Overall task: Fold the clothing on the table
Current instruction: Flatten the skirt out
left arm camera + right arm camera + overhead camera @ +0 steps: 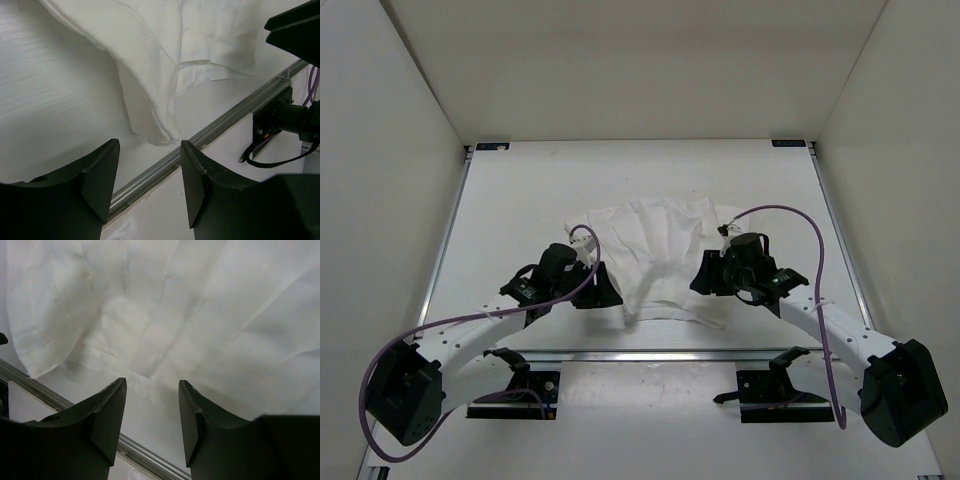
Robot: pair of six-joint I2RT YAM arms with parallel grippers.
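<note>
The white clothing (665, 262) lies rumpled on the table (520, 200), near its front rail. My left gripper (605, 290) is at the garment's left lower corner, and my right gripper (705, 275) is at its right side. In the left wrist view the left gripper (150, 150) stands open with nothing between its fingers, and a folded corner of the clothing (150, 60) hangs just beyond the tips. In the right wrist view the right gripper (152, 390) is open too, hovering over the clothing (175, 305) without holding it.
A metal rail (650, 352) runs along the table's front edge, just below the garment; it also shows as the rail (215, 132) and the rail (145, 452) in the wrist views. Black brackets (772, 385) sit in front of it. White walls enclose the sides and back.
</note>
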